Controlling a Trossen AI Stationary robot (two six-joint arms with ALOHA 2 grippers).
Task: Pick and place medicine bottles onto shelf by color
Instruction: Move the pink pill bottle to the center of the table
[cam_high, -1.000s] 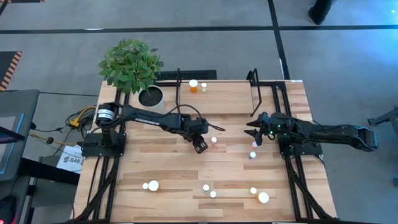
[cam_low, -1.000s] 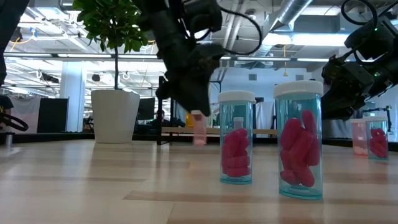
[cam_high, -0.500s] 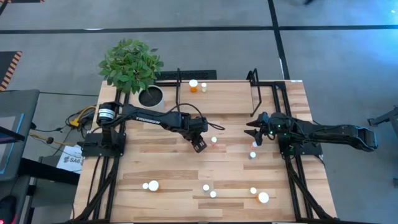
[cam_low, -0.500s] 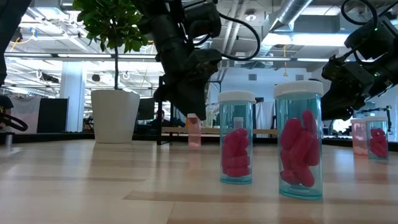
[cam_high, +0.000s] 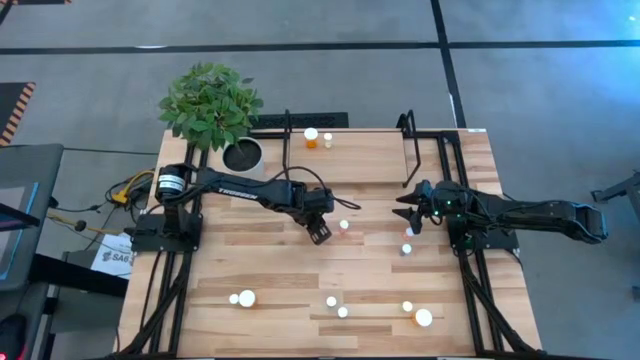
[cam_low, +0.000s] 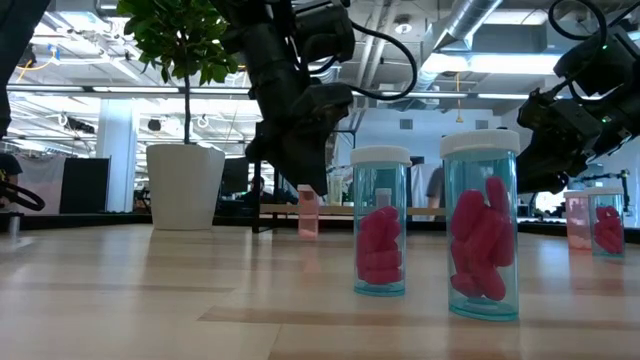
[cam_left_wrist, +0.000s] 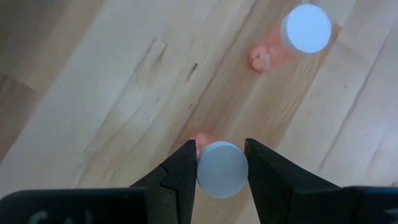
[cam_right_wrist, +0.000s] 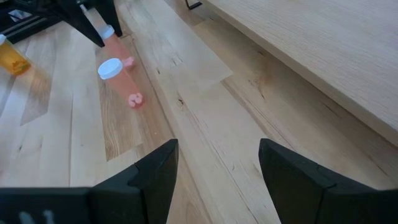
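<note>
Overhead, the left gripper (cam_high: 322, 236) sat near the middle of the pale plank surface (cam_high: 250, 265), with a small white-capped pinkish bottle (cam_high: 343, 226) just beside it. The right gripper (cam_high: 411, 212) waited near the right end of the light wooden shelf with thin black uprights (cam_high: 365, 160), where an orange white-capped bottle (cam_high: 311, 137) and a smaller pale one (cam_high: 327, 140) already stood toward the left end. More bottles were scattered along the near edge.

From surface level, the left gripper (cam_low: 300, 165) hung over a small pinkish bottle (cam_low: 308, 210) that stood upright, long axis vertical, cap upward. Whether its base touched the wood I could not tell. Two clear bottles full of red pills (cam_low: 480, 235) stood close to the camera.

Through the left wrist camera, the gripper's dark fingers (cam_left_wrist: 179, 177) were clamped on the white ribbed cap (cam_left_wrist: 221, 169) of that pink bottle, its body pointing straight down away from the lens. Another pinkish bottle (cam_left_wrist: 292, 38) stood nearby, well apart from the fingers.

Through the right wrist camera, the right gripper (cam_right_wrist: 217, 168) was apart and empty, the shelf board (cam_right_wrist: 323, 43) beside it.

The hold looked to be on the cap alone, so I'd judge the body could swing or slip loose during a lift, or clip the neighbouring bottle.
</note>
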